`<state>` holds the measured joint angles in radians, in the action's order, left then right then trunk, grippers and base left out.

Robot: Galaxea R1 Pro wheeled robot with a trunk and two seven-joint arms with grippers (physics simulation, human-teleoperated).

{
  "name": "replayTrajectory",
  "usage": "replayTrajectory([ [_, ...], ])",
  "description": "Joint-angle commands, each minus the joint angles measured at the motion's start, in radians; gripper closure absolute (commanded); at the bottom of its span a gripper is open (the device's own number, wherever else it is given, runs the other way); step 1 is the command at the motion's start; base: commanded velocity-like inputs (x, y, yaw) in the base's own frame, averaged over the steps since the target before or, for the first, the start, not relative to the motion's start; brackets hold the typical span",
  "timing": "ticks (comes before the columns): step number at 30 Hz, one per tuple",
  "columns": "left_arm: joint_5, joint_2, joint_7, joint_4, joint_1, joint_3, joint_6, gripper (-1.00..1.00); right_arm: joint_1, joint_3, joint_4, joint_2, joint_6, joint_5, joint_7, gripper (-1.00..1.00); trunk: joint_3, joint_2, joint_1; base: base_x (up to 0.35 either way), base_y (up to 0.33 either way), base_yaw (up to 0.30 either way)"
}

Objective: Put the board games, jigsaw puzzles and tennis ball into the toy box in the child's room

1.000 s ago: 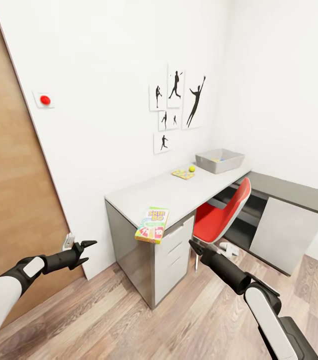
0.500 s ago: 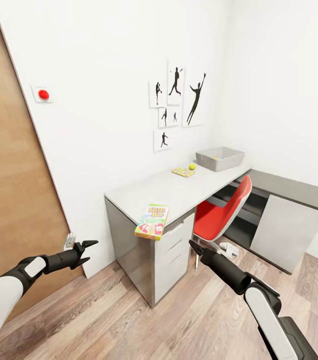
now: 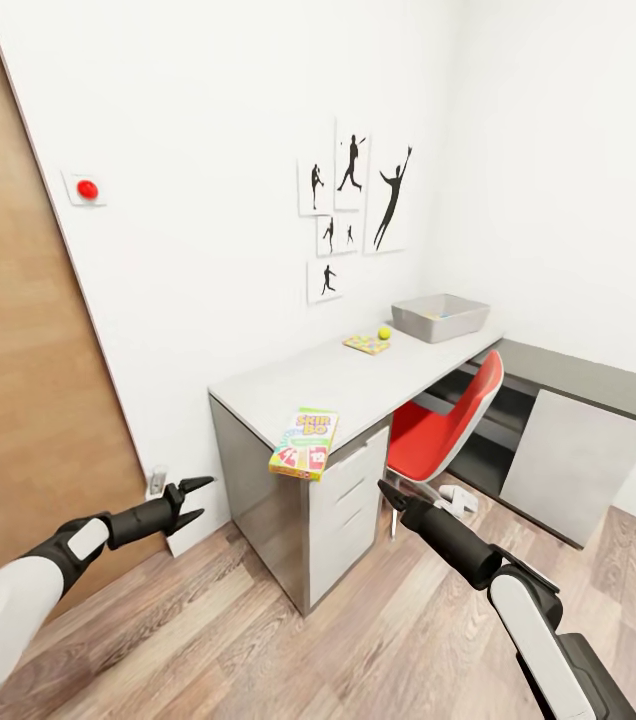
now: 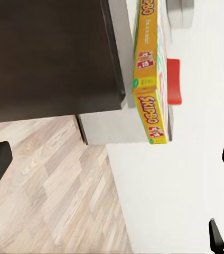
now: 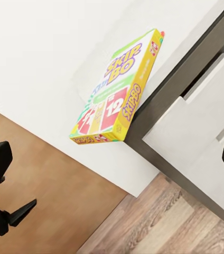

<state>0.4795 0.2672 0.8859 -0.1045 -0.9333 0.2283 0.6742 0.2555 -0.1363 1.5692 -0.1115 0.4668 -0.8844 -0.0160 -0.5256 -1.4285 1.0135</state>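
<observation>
1. Two grippers hang over the wood floor (image 3: 358,650) on the near side of the table (image 3: 358,385), both empty.
2. The left gripper (image 3: 194,500) is at the left, near the wall; its fingers are spread apart with nothing between them.
3. The right gripper (image 3: 390,497) is in front of the white drawer unit (image 3: 353,520), near the red chair (image 3: 443,430); in the right wrist view its fingertips sit wide apart at the frame's edges.
4. The SKIP-BO box (image 3: 305,444) lies flat on the table's near corner, partly overhanging the edge above the drawers.
5. Far along the table lie a small puzzle mat (image 3: 367,344) and, just beside it, the tennis ball (image 3: 384,333).
6. The toy box (image 3: 440,318) stands at the table's far end, near the corner of the room; something small and coloured shows inside it, too small to tell.
7. Black sports pictures (image 3: 353,210) hang on the wall above the table, and a red button (image 3: 86,188) sits further left.
</observation>
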Motion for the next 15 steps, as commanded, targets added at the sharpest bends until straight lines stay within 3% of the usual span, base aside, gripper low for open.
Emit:
replayTrajectory([
  [1,-0.006,-0.001,0.005,0.0,0.001,0.008,0.007,-1.0,0.001,0.0,0.001,-0.001,0.004,-0.002,-0.001,-1.0,-0.001,-0.001,0.0,0.065,-0.076,0.0],
  [6,-0.007,-0.002,0.009,0.0,0.004,0.007,0.008,-1.0,0.001,0.0,0.001,-0.001,0.004,-0.002,-0.001,-1.0,-0.001,-0.001,0.0,0.083,-0.151,0.0],
  [15,-0.007,-0.002,0.008,0.0,0.006,0.006,0.007,-1.0,0.001,0.0,0.002,-0.001,0.004,-0.002,-0.001,-1.0,-0.001,-0.001,0.0,0.031,-0.044,0.0],
])
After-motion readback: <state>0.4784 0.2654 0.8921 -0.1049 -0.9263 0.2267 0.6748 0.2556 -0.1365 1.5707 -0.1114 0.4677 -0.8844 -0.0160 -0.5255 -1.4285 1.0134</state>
